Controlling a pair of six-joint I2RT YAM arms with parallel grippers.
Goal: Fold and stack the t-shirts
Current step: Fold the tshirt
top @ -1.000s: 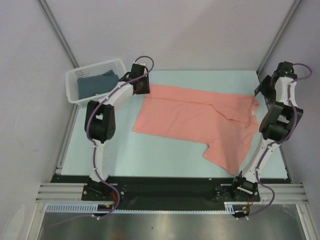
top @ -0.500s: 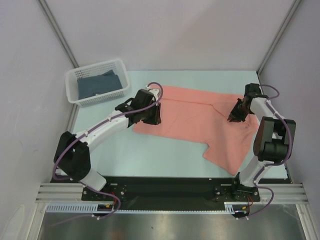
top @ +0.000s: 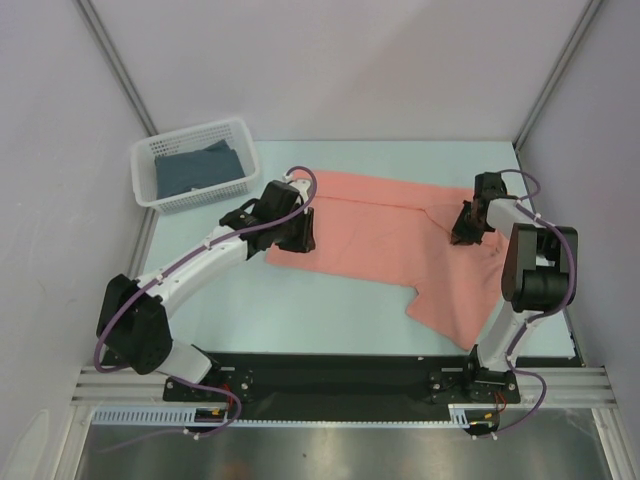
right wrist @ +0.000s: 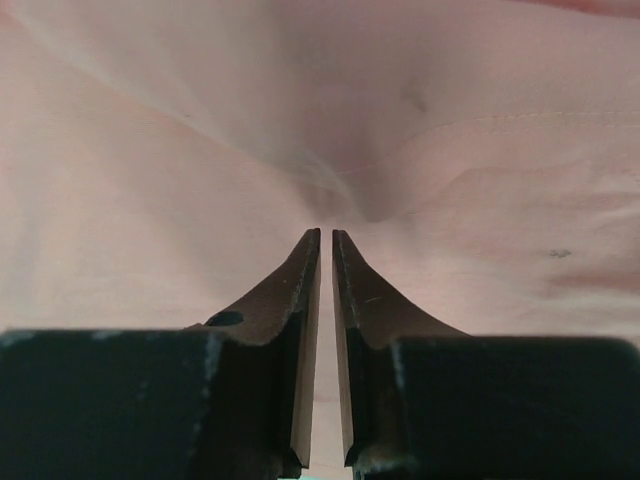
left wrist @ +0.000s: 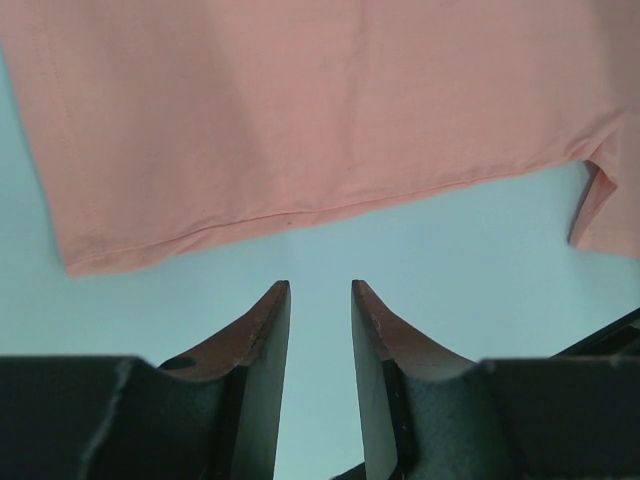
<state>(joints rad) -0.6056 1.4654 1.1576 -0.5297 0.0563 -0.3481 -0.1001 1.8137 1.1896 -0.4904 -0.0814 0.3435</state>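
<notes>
A salmon-pink t-shirt [top: 380, 230] lies spread on the pale green table, one sleeve hanging toward the front right. My left gripper [top: 290, 240] hovers at the shirt's near-left hem. In the left wrist view its jaws [left wrist: 320, 290] stand apart over bare table, just short of the hem [left wrist: 300, 215], with nothing between them. My right gripper [top: 462, 232] is down on the shirt near the collar. In the right wrist view its fingertips [right wrist: 326, 232] are closed to a narrow slit on a puckered fold of pink cloth [right wrist: 360, 190].
A white basket [top: 150, 160] at the back left holds a folded dark blue t-shirt [top: 195, 170]. Bare table [top: 300, 300] shows in front of the pink shirt. Metal frame posts rise at both back corners.
My left arm swung from beside the basket up and over to the shirt's near-left hem. My right arm came in from the right edge onto the shirt and its jaws closed on the cloth.
</notes>
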